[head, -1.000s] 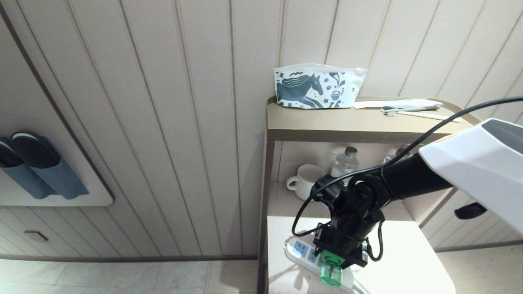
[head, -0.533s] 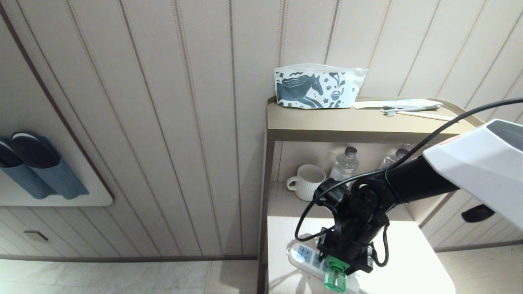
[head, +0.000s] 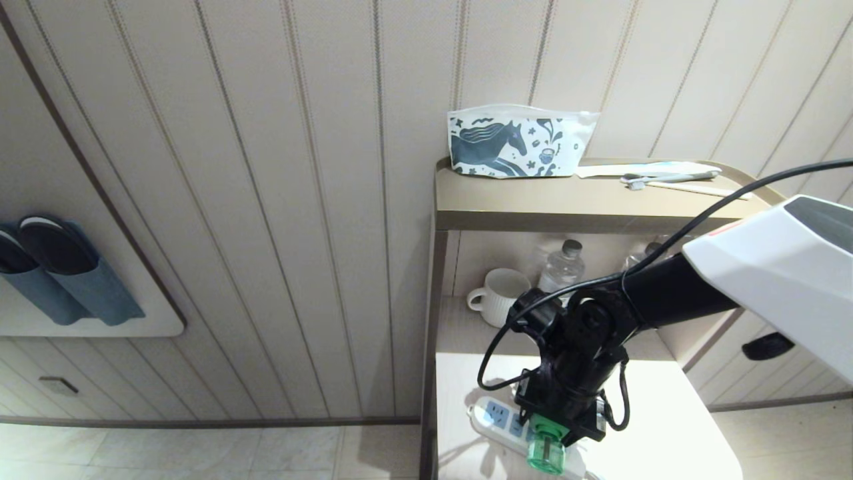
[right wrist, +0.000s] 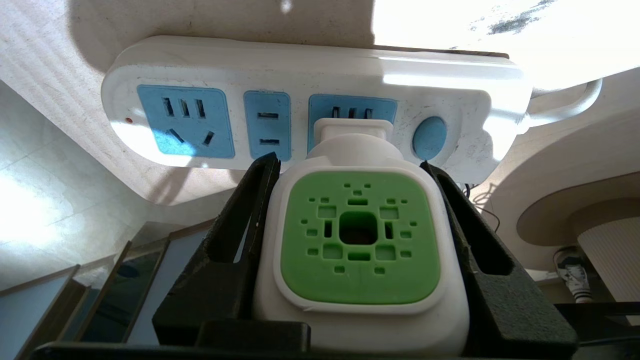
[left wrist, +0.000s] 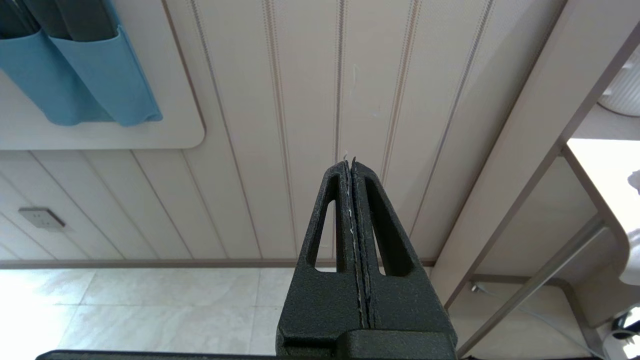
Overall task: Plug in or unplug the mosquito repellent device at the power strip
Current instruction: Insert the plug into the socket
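Observation:
The mosquito repellent device [right wrist: 360,235] has a green vented face on a white body, and my right gripper [right wrist: 348,161] is shut on its two sides. Its white plug end rests against the socket face beside the round button of the power strip [right wrist: 310,65]; the prongs are hidden. In the head view the power strip [head: 494,419] lies on the pale lower table [head: 666,433]. My right gripper [head: 556,427] points down at it, and the device's green bottle end [head: 546,455] sticks out toward me. My left gripper [left wrist: 350,162] is parked, shut and empty, facing the panelled wall.
Behind the arm, a white mug [head: 500,295] and clear water bottles [head: 563,267] stand on the middle shelf. A horse-print pouch [head: 516,143] and a toothbrush [head: 666,177] lie on the top shelf. Slippers hang in a blue wall pocket [head: 66,280]. The table's left edge is close to the strip.
My right gripper with the device has shifted slightly toward me and to the right, and the power strip's end has slid a little with it. The left arm is still.

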Robot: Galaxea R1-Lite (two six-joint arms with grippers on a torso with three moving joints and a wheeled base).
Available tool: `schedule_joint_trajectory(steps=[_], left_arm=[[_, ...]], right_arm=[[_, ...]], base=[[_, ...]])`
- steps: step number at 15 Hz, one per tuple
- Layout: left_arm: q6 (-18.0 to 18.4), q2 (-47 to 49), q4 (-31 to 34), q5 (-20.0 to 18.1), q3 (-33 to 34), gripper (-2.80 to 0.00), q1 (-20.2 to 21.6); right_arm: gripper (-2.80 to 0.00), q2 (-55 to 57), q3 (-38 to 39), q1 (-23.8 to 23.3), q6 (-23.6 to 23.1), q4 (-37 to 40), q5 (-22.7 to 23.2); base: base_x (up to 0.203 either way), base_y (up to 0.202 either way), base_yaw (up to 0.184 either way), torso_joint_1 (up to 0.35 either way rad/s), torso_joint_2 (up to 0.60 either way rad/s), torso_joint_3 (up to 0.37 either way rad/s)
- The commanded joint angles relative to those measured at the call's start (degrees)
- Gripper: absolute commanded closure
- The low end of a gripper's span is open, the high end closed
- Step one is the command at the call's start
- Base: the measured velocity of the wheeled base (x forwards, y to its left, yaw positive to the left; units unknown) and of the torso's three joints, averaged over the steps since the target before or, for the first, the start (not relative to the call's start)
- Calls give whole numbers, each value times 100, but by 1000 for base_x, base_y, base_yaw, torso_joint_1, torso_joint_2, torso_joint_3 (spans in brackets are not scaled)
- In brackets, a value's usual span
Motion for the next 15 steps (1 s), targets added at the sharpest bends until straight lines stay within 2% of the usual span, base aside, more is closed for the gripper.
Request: schedule_joint_trajectory(steps=[1,6,15], left_arm=[[2,-2,1,0,0,0,2],[2,-2,1,0,0,0,2],[2,-2,1,0,0,0,2]], right_arm=[[0,18,120,-21,21,-10,-11],[0,-38,296,-165,20,-23,-4],[0,-36,361,-31,22,-42,-110]], base=[[0,0,0,0,0,0],[0,0,0,0,0,0],[0,0,0,0,0,0]])
